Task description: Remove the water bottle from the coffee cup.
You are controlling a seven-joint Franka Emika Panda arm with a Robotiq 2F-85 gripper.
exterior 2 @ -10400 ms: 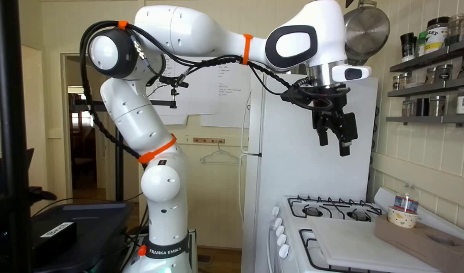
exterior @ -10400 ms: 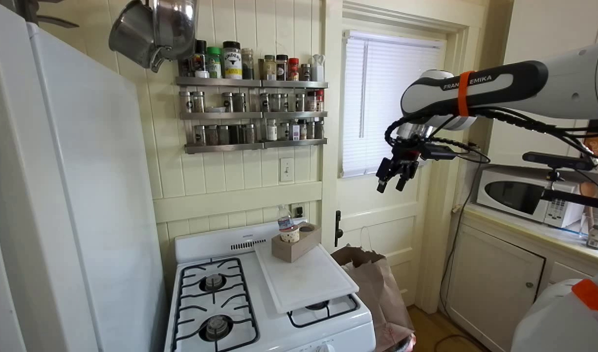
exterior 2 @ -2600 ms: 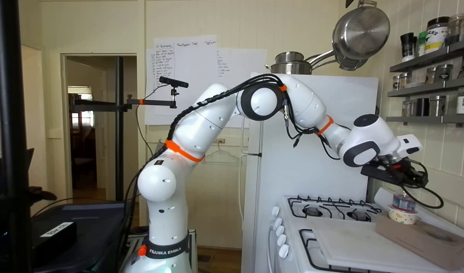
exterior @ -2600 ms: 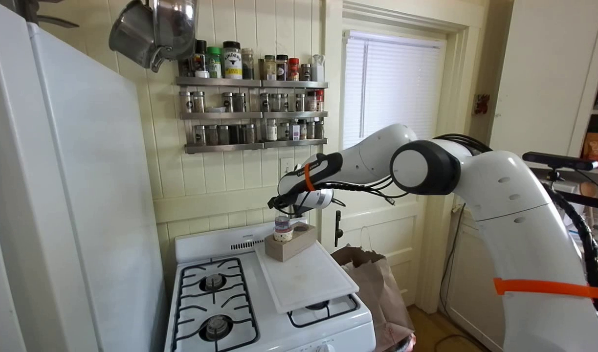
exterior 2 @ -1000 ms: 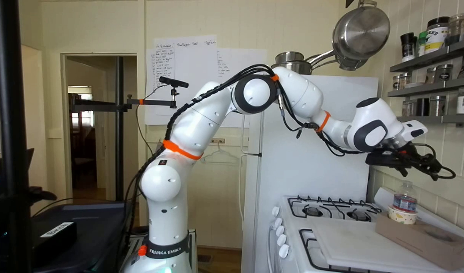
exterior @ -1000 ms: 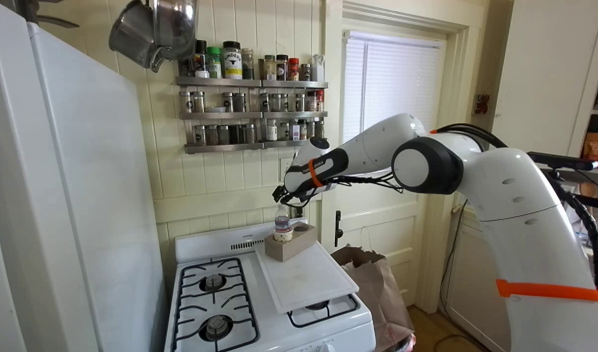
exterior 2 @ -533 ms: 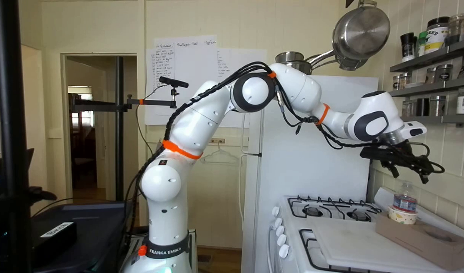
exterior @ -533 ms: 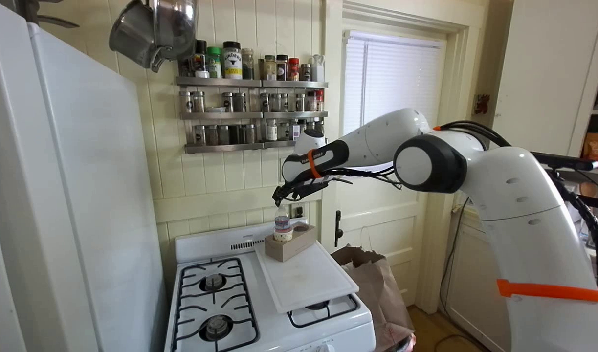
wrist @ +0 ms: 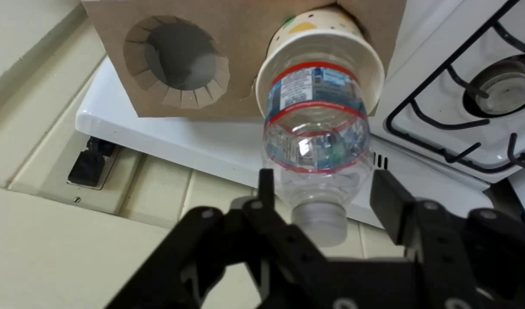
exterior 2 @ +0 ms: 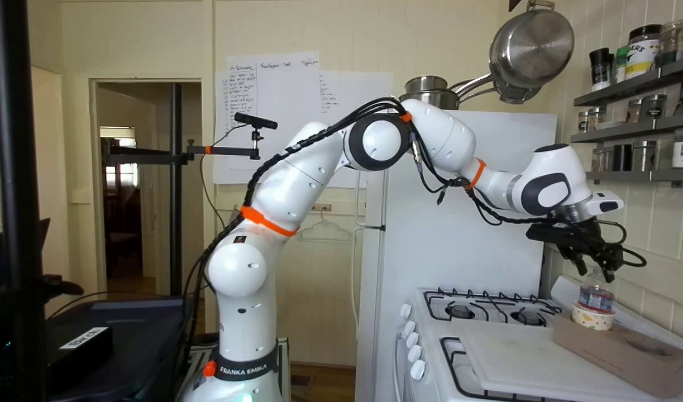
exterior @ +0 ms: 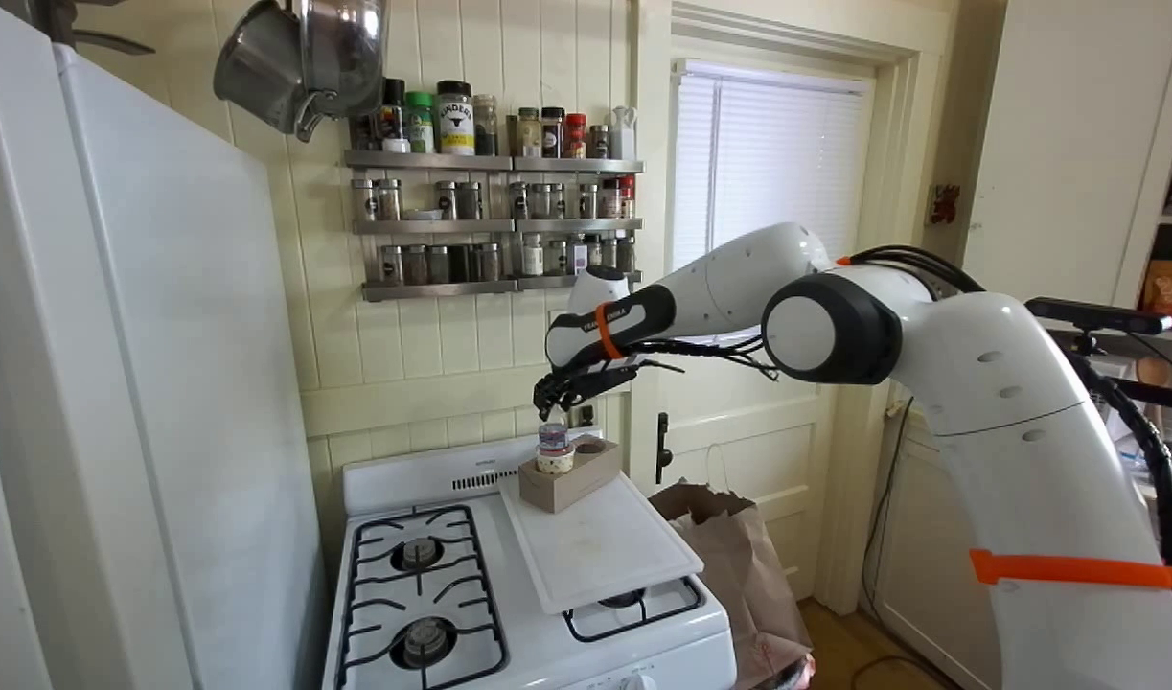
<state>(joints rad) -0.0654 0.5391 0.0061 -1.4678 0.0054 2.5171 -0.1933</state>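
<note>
The clear water bottle [wrist: 318,141] with a red and blue label stands upright inside the patterned paper coffee cup [wrist: 314,21]. In both exterior views the bottle [exterior: 553,439] [exterior 2: 595,300] rises out of the cup [exterior: 554,464] [exterior 2: 592,319]. The cup sits in one hole of a brown cardboard holder [exterior 2: 620,353]. My gripper [wrist: 324,189] is open, with a finger on each side of the bottle's cap and shoulder and visible gaps to it. In an exterior view my gripper [exterior 2: 595,272] hangs over the bottle's top and partly covers it.
The holder stands on a white board [exterior: 605,546] on the stove [exterior: 528,575]. The holder's second hole [wrist: 180,56] shows beside the cup. The stove's back panel [exterior: 471,474] and the wall are close behind. Burner grates [exterior: 423,594] lie beside the board; spice shelves [exterior: 499,225] hang above.
Over the last half second my gripper has come down toward the bottle's top. Compared with 10.4 seconds ago, the arm has come over the stove and the holder has shifted slightly.
</note>
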